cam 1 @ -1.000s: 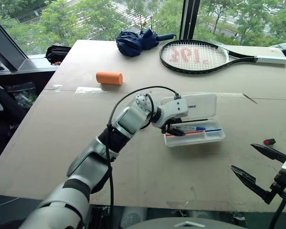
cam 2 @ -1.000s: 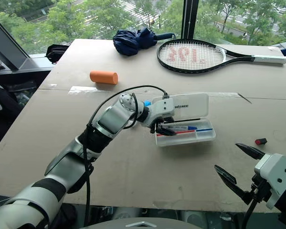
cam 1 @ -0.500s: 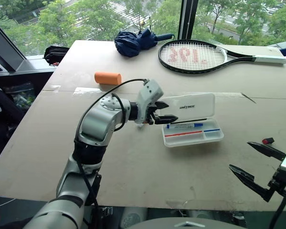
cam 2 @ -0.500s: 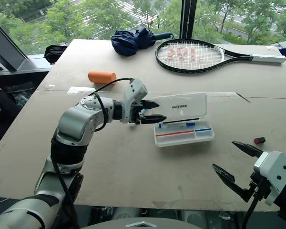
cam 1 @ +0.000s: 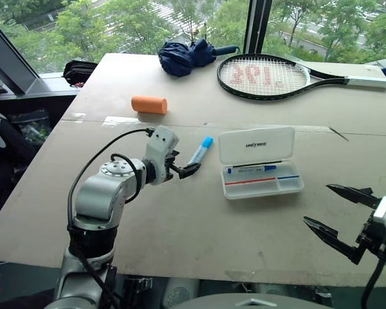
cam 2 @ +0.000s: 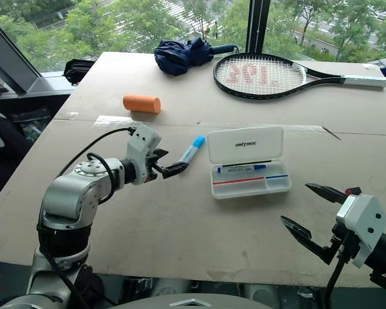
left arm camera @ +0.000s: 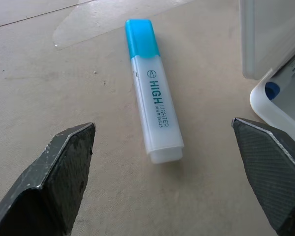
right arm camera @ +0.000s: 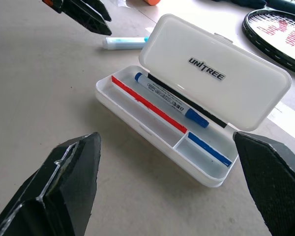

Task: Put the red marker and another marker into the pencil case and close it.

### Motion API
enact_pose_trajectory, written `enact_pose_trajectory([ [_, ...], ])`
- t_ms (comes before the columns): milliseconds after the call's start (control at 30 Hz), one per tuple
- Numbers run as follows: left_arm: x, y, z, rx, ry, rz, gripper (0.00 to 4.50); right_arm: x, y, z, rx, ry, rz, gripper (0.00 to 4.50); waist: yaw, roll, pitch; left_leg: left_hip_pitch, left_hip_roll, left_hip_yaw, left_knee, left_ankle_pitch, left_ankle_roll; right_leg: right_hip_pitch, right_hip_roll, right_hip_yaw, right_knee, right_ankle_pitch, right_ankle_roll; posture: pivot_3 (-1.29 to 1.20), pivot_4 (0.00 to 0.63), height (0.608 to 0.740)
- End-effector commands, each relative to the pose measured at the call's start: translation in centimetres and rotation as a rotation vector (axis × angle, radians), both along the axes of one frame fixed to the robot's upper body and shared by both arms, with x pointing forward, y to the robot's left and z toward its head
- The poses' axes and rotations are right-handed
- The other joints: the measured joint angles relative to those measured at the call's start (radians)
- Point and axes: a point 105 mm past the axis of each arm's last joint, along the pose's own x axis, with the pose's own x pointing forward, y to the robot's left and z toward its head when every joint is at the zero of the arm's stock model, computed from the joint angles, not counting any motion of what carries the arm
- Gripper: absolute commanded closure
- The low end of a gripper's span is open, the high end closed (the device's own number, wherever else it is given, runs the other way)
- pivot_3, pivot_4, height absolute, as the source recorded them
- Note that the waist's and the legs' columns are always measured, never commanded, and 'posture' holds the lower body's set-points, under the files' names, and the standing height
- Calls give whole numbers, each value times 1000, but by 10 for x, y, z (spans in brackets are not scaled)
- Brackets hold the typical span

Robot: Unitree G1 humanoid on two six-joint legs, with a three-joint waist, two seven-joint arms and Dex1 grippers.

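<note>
- Pencil case (cam 1: 260, 162): white glossy hard plastic, rounded corners, lid swung up on its hinge, black lettering on the lid; lies mid-tabletop (cam 1: 199, 222), a matte beige board with a taped seam.
- Inside the case: a blue-capped marker (right arm camera: 170, 100) with a printed white barrel, lying along the long tray beside a red divider edge.
- Highlighter (left arm camera: 154, 116): translucent frosted barrel, flat-sided, sky-blue cap; flat on the tabletop just beside the case.
- Left gripper (cam 1: 183, 168): black ridged jaws spread wide, empty, pointed at the highlighter.
- Right gripper (cam 1: 340, 215): tapered black jaws wide apart, empty, near the front edge.
- Far side: orange foam cylinder (cam 1: 148, 105), strung racket (cam 1: 289, 75), crumpled navy umbrella (cam 1: 188, 56).
</note>
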Motion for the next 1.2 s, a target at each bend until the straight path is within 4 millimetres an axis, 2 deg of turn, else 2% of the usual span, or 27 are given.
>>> enact_pose_trajectory([
  [33,14,-10,-7,47,-42,30,81,0,3,6,-4,-17,14,144,-1,0,0,1,0,0,0,0,0,0,0,0,0,0,0,0,150,732],
  [167,32,-8,-26,135,-53,99,81,1,6,10,-9,-27,9,144,-3,1,-1,1,-1,0,0,0,0,0,1,0,1,0,0,0,150,732],
  [200,35,-8,-30,160,-56,108,576,1,6,11,-12,-30,7,144,-3,1,-1,1,-1,0,0,0,0,1,1,0,1,0,0,0,150,732],
  [233,37,-7,-32,177,-62,112,743,2,7,11,-13,-32,5,144,-3,1,-1,2,-1,0,0,0,0,1,1,0,1,0,0,0,150,732],
  [300,37,-5,-33,175,-61,99,1754,1,6,13,-15,-35,-5,144,-3,1,-2,3,-1,0,0,0,0,2,1,0,1,0,0,0,150,732],
  [333,37,-5,-33,166,-62,87,2000,1,6,14,-14,-36,-10,144,-3,1,-3,3,-1,0,0,0,0,2,1,0,1,0,0,0,150,732],
  [433,34,1,-27,119,-83,56,3411,1,5,13,-15,-33,-20,144,-3,1,-3,3,-1,0,0,0,0,2,1,0,1,0,0,0,150,732],
  [467,33,4,-22,86,-87,44,3701,1,5,13,-14,-33,-23,144,-5,2,-3,3,-1,0,0,0,0,2,1,0,1,0,0,0,150,732],
  [600,21,34,13,-35,-96,-101,3691,-3,2,9,-20,-28,-37,144,-9,2,-3,3,1,0,-1,0,0,1,2,0,1,0,0,0,150,732],
  [667,-1,36,27,-54,-17,-289,3691,-7,-2,6,-34,-17,-41,144,-8,0,-2,1,2,0,-1,0,0,-1,2,-1,1,0,0,0,150,732],
  [767,-34,23,44,-33,85,-562,3691,-11,-10,3,-40,-3,-47,144,-2,1,-2,1,2,0,-1,0,0,-1,2,-1,0,0,-1,0,150,732],
  [900,-42,-12,48,31,107,-736,3691,-15,-18,2,-49,-6,-57,144,11,1,-2,1,-1,0,0,0,0,2,-2,-1,-3,0,0,0,150,732],
  [1000,-28,-57,37,91,63,-783,3691,-20,-22,3,-54,-15,-64,144,11,0,-2,1,-2,1,1,0,0,4,-1,-1,-3,0,0,0,150,732],
  [1067,-21,-81,31,118,40,-802,3691,-24,-24,5,-57,-16,-62,144,7,-1,-2,1,-4,0,2,0,0,4,0,-1,-2,0,0,0,150,732],
  [1200,-15,-109,18,172,20,-816,3691,-29,-28,8,-74,-10,-61,144,-20,0,-2,2,-2,0,1,0,0,3,3,0,-1,-1,1,0,150,732],
])
